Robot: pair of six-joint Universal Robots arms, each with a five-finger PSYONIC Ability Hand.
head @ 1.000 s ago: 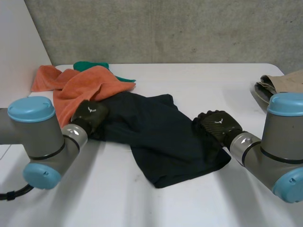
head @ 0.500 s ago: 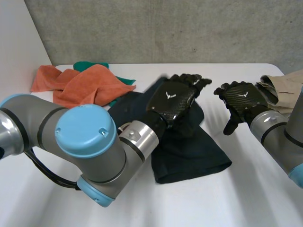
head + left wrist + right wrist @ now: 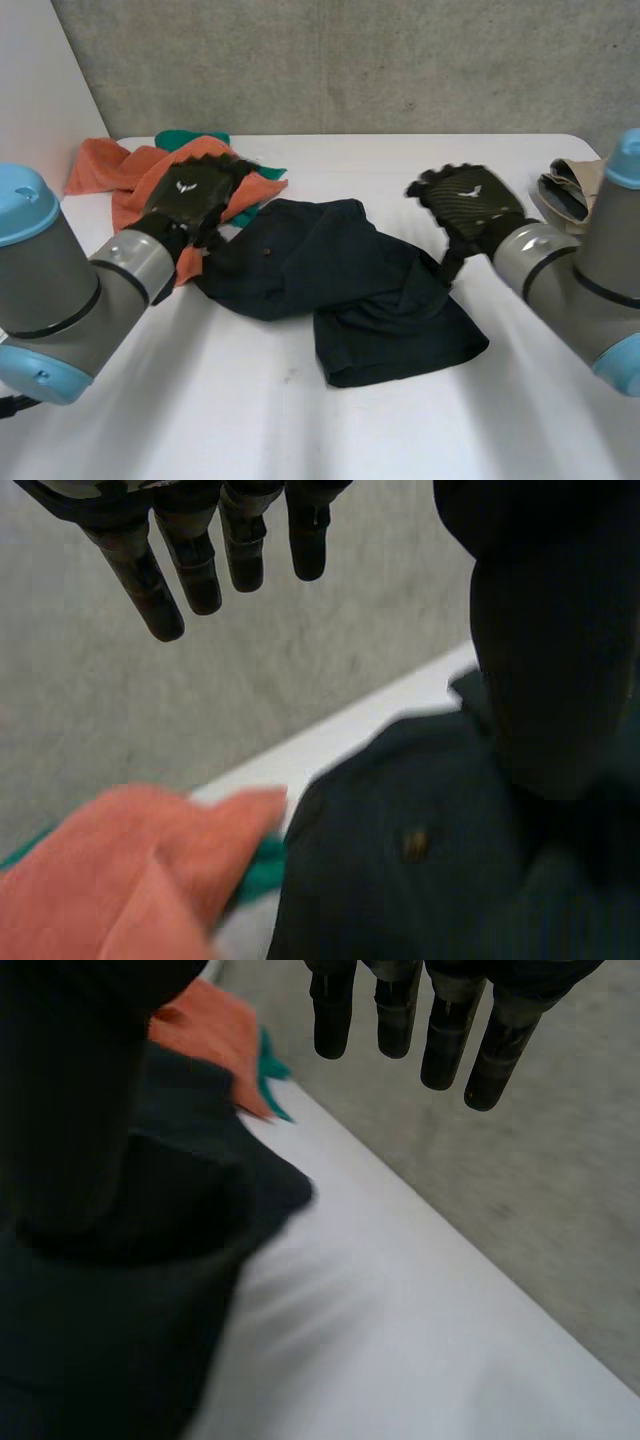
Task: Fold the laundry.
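A dark navy garment (image 3: 345,290) lies rumpled in the middle of the white table (image 3: 300,420), partly doubled over itself. My left hand (image 3: 195,195) hovers open over the orange cloth (image 3: 140,185) at the garment's left edge, holding nothing. In the left wrist view its fingers (image 3: 200,555) are straight against the grey wall, above the navy garment (image 3: 400,880) and the orange cloth (image 3: 130,870). My right hand (image 3: 468,205) is open just off the garment's far right edge. Its straight fingers (image 3: 440,1025) hang over bare table beside the navy garment (image 3: 100,1340).
A teal cloth (image 3: 190,140) lies under the orange one at the back left. A beige garment (image 3: 590,175) sits at the table's right edge. A grey wall (image 3: 350,60) runs behind the table. The front of the table is bare.
My left hand let go of the garment, swung right across it and has come back over the orange cloth. The right hand lifted off the garment's right side. The garment now lies more bunched.
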